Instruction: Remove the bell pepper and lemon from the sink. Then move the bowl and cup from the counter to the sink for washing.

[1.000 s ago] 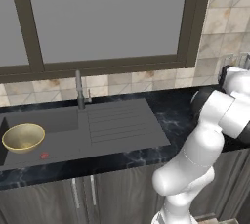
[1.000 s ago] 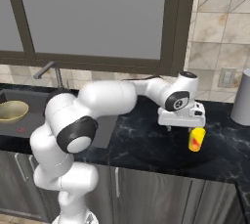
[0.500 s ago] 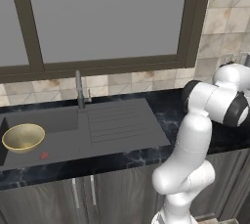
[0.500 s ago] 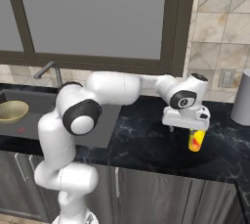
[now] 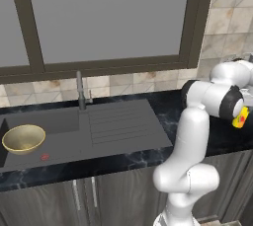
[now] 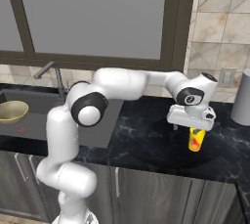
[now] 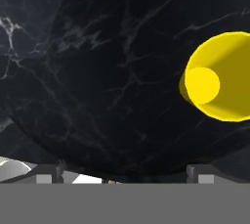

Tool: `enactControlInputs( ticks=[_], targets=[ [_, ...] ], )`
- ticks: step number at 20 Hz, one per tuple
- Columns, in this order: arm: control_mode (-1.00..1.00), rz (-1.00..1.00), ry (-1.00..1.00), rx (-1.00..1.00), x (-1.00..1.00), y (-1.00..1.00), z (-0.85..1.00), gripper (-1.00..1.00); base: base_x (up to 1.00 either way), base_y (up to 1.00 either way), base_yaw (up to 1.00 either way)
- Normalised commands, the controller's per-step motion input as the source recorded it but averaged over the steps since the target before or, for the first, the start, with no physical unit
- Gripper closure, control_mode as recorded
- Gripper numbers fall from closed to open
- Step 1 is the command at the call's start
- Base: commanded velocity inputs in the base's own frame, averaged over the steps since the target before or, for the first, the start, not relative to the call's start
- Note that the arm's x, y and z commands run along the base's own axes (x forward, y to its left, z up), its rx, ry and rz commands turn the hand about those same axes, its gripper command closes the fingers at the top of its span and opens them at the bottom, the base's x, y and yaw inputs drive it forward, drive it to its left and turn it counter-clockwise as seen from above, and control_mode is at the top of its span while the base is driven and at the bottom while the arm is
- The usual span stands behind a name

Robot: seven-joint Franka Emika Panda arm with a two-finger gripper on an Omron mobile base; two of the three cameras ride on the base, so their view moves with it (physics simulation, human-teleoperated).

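1. Nearest, at the lower centre of the right base view, grey cabinet fronts (image 6: 146, 193) run under the glossy black worktop (image 6: 146, 145).
2. The cup (image 6: 196, 139) stands upright on the worktop at centre right of the right base view; in the hand view it sits at the right edge, seen from above.
3. The end effector (image 6: 190, 120) hangs just above the cup, slightly to its left in the frame, fingers spread wide and holding nothing; whether a finger brushes the rim is hard to say from here.
4. At far left of the left base view, the bowl (image 5: 23, 138) rests in the sink (image 5: 113, 131), near the small reddish drain spot (image 5: 44, 157).
5. Behind, the faucet (image 5: 80, 92) rises by the window (image 5: 108, 18).
6. A grey cylinder (image 6: 241, 98) stands at the far right of the right base view.
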Motion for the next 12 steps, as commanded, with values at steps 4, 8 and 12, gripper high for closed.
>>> enactControlInputs(
  ticks=[4, 8, 12],
  targets=[
    [-1.0, 0.06, 0.0, 0.0, 0.03, -0.03, 0.0, -1.0, 0.0, 0.0, 0.0],
    [-1.0, 0.05, 0.0, 0.01, 0.02, 0.0, -0.02, -1.0, 0.0, 0.0, 0.0],
    [-1.0, 0.05, 0.0, 0.05, 0.01, 0.07, -0.11, -1.0, 0.0, 0.0, 0.0]
  ],
)
